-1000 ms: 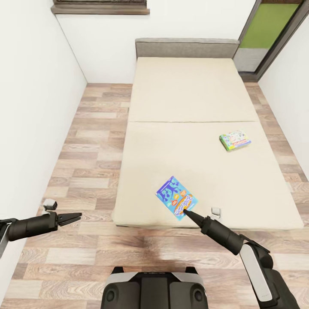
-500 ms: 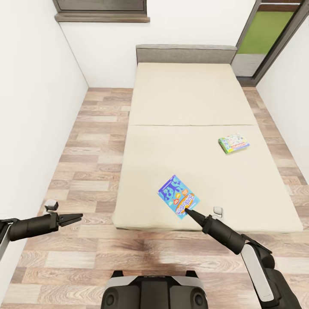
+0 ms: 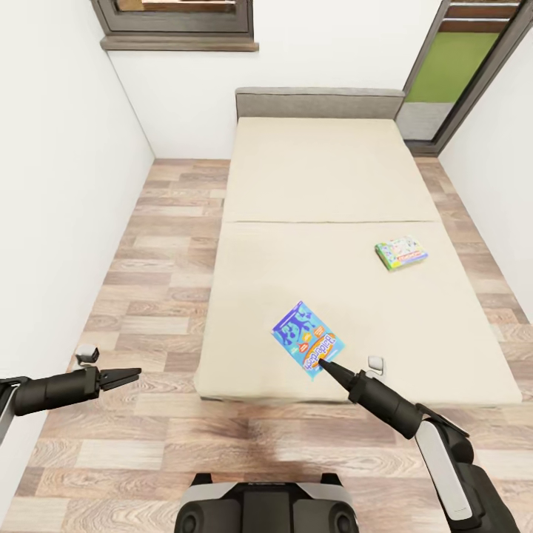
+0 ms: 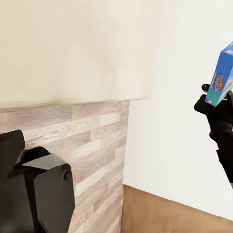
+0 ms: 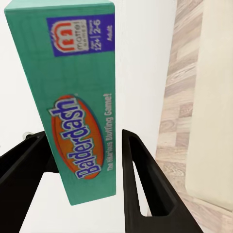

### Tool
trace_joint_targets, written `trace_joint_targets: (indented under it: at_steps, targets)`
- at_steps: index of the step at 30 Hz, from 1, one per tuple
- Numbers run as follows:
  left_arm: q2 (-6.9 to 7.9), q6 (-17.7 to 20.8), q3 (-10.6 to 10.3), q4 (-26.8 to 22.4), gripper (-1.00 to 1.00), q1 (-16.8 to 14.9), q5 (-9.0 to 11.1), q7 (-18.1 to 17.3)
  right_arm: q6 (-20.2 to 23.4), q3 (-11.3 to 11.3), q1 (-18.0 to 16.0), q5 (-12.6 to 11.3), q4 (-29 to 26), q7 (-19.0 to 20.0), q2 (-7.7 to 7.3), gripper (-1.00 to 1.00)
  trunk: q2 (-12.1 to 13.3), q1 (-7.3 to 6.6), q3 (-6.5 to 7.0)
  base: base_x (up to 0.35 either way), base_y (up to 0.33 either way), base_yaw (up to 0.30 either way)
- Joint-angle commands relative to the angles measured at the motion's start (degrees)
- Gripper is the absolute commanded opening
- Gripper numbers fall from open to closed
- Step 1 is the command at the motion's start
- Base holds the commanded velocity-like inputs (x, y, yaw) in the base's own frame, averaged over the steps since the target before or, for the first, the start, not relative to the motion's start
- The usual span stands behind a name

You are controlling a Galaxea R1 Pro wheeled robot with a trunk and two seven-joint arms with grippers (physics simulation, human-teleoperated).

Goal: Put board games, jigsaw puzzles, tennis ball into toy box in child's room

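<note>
My right gripper (image 3: 322,363) is shut on the near corner of a blue Balderdash board game (image 3: 307,339), at the foot of the bed (image 3: 326,170). In the right wrist view the box's teal edge (image 5: 82,97) stands between the two black fingers (image 5: 145,184). The left wrist view shows the same box (image 4: 221,73) held off the mattress. A second, green board game (image 3: 401,253) lies flat on the bed's right side. My left gripper (image 3: 132,375) hangs open and empty over the floor left of the bed. The table and toy box are out of view.
White walls close in on both sides, with a strip of wood floor (image 3: 159,244) between the left wall and the bed. A window (image 3: 178,18) sits above and to the left of the headboard. A doorway (image 3: 451,66) opens at the back right.
The whole view has shifted, so the bed sits lower in the picture and more window shows. The blue game stays in my right gripper; both arms hold their places.
</note>
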Motion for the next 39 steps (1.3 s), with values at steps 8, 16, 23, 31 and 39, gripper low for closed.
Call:
trace_joint_targets:
  at_steps: [8,16,23,31,39]
  targets:
    - [-0.21,0.6,-0.1,0.0,1.00,0.0,-0.1,-0.2,0.4,-0.1,0.0,-0.4,0.0,0.1,-0.06,-1.00,-0.1,0.03,0.70,0.000,0.000,0.000]
    - [-0.29,0.6,-0.1,0.0,1.00,0.0,-0.2,-0.2,-0.2,-0.1,0.0,-0.4,0.0,0.1,-0.12,-1.00,-0.1,0.03,1.46,0.000,0.000,0.000]
    - [-0.31,0.6,0.0,0.0,1.00,0.0,-0.1,-0.2,-0.7,-0.1,0.0,-0.3,0.0,0.1,-0.08,-1.00,-0.1,0.03,2.12,0.000,0.000,0.000]
    - [-0.28,0.6,0.0,0.0,1.00,0.0,-0.1,-0.2,-0.8,-0.1,0.0,-0.3,0.0,0.1,-0.06,-1.00,-0.1,0.03,2.88,0.000,0.000,0.005]
    - [-0.25,0.6,0.0,0.0,1.00,0.0,-0.1,-0.2,-0.8,-0.1,0.0,-0.3,-0.1,0.1,-0.06,-1.00,-0.1,0.03,3.64,0.000,0.000,0.055]
